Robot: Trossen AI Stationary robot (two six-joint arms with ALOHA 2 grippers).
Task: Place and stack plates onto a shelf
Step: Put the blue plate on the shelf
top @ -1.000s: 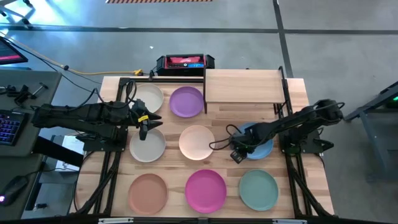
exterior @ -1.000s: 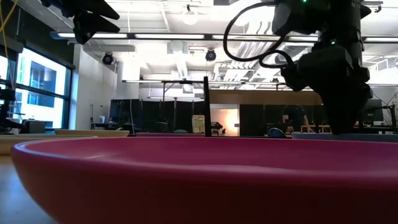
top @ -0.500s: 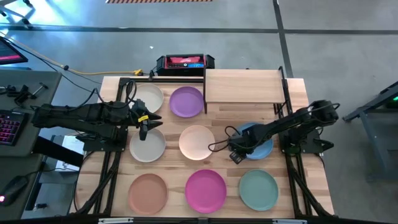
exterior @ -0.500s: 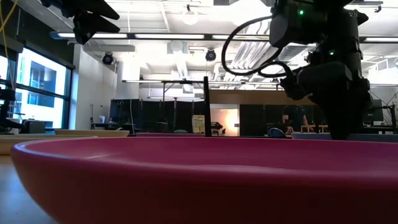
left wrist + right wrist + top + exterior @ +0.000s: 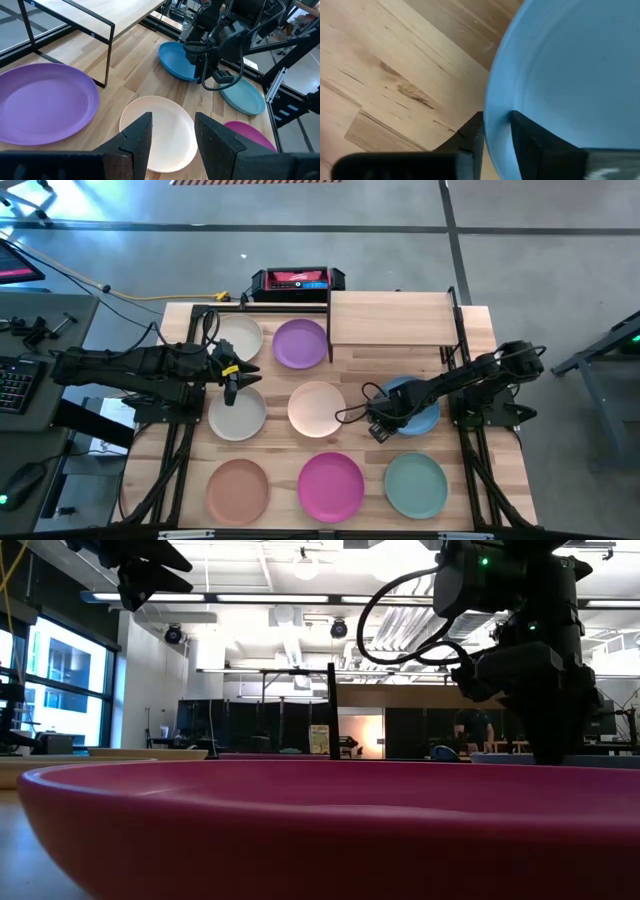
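Observation:
Eight plates lie on the wooden table: cream (image 5: pixel 236 338), purple (image 5: pixel 300 343), grey-beige (image 5: pixel 238 414), peach (image 5: pixel 317 408), blue (image 5: pixel 418 402), terracotta (image 5: pixel 238 488), magenta (image 5: pixel 331 485) and teal (image 5: pixel 416 484). The light-wood shelf (image 5: pixel 392 317) stands at the far right with nothing on it. My right gripper (image 5: pixel 382 421) is down at the blue plate's left-near rim, closing on it. My left gripper (image 5: pixel 232 385) hangs open and empty above the grey-beige plate's far edge; its fingers frame the peach plate (image 5: pixel 160 132) in the left wrist view. My right gripper has the blue plate's rim (image 5: pixel 492 125) on its left-near side between its two fingers, one finger (image 5: pixel 470 137) outside the rim and one inside the bowl. The fingers come from above, pointing down. The plate lies about level on the table (image 5: pixel 570 758).
The shelf's thin black posts (image 5: pixel 107 55) stand between the purple and blue plates. A red and black device (image 5: pixel 297 280) sits at the table's far edge. The magenta plate (image 5: pixel 320 820) fills the low view's foreground. Bare wood shows between the plates.
My right arm has shifted a little toward the table's left edge and tipped slightly at the blue plate's rim. The blue plate has stayed where it was. My left arm has kept still.

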